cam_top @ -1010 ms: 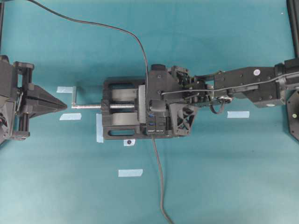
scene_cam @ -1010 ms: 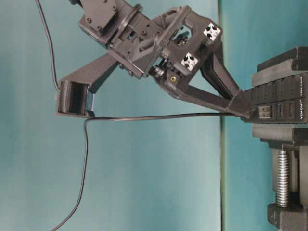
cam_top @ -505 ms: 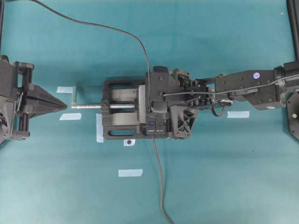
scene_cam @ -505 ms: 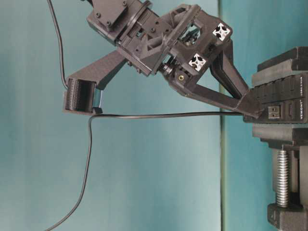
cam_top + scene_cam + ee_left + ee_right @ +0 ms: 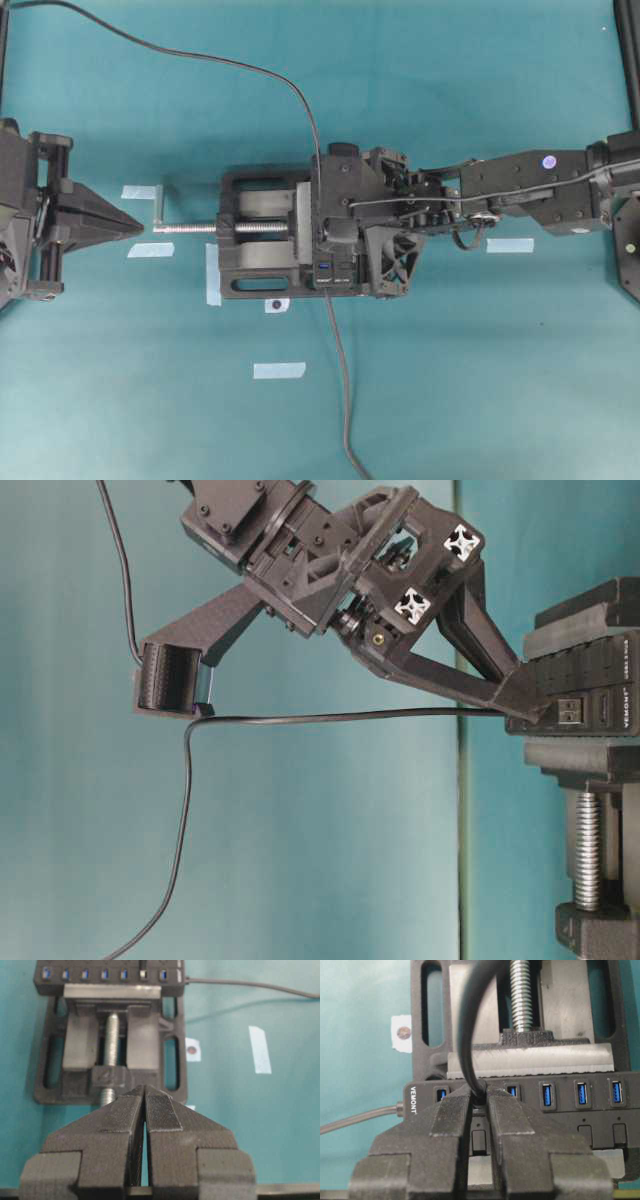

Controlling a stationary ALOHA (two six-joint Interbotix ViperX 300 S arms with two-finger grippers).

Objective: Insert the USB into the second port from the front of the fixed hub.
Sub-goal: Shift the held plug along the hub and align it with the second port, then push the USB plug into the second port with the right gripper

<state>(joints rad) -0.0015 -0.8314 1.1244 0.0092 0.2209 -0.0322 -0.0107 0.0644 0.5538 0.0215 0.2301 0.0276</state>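
Left gripper [image 5: 135,226] is parked at the left edge of the overhead view with its fingers pressed together on nothing, tip aimed at the silver screw handle [image 5: 160,205] but well apart from it. Few strips of blue tape [image 5: 278,370] lie scattered on the teal table [image 5: 150,400]. Moving right you hit the black vise [image 5: 262,245], which clamps the fixed hub [image 5: 580,1105] with its row of blue ports facing up. Right gripper [image 5: 479,1102] sits right on top of the hub, fingers pinching the USB [image 5: 479,1096] at the second port in from the VEMONT end, between two open blue ports. Its thin black cable [image 5: 330,718] runs away from the plug. Can't tell how deep the plug sits.
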